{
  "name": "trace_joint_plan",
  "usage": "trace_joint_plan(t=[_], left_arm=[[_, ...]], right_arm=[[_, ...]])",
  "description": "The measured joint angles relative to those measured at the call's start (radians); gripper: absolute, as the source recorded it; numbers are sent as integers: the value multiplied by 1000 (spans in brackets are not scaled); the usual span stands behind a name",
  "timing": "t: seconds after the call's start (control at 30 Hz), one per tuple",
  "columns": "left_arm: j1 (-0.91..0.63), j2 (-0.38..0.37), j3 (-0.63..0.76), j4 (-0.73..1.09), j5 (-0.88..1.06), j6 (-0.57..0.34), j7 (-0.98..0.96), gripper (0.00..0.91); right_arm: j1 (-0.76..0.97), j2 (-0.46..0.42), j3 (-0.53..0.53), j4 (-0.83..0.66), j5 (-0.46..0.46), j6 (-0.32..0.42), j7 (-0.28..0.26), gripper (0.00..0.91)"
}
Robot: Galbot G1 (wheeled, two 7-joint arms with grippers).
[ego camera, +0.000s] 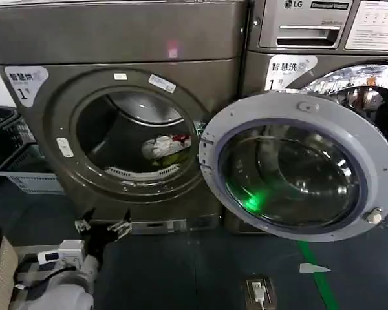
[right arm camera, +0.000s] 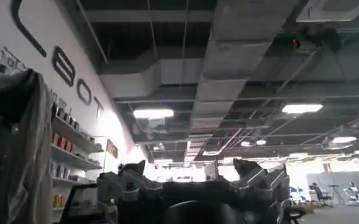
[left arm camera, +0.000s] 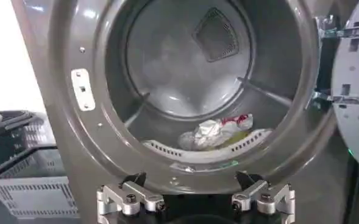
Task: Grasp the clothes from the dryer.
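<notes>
The dryer (ego camera: 116,45) is the big bronze-grey machine on the left, its round door (ego camera: 297,171) swung wide open to the right. A small bundle of clothes (ego camera: 165,147), white, red and yellow-green, lies at the bottom of the drum (left arm camera: 185,67); the left wrist view shows the clothes (left arm camera: 214,131) just behind the porthole's lower rim. My left gripper (ego camera: 103,226) hangs open below and in front of the porthole, empty, and the left gripper (left arm camera: 191,182) points at the drum mouth. My right gripper (right arm camera: 191,170) is open and empty, aimed up at a ceiling away from the machines.
A second machine (ego camera: 323,39) with a control panel stands to the right, behind the open door. A white plastic crate (ego camera: 22,171) with black baskets by it sits on the floor left of the dryer. A green floor line (ego camera: 320,278) runs under the door.
</notes>
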Motion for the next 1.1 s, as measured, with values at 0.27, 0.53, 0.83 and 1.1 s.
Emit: trace_joint_plan(t=[0.27, 0.53, 0.83, 1.1], left_arm=[[2, 1, 1, -6, -3, 0, 1, 907], [0, 4, 1, -2, -5, 0, 0, 907], [-4, 7, 2, 1, -5, 0, -2, 907], [-3, 8, 1, 1, -7, 0, -4, 907]], right_arm=[[-1, 0, 1, -1, 0, 0, 1, 907], [-2, -5, 0, -4, -1, -1, 2, 907], [-4, -11, 2, -15, -1, -1, 5, 907], [-3, -13, 2, -16, -1, -2, 6, 907]])
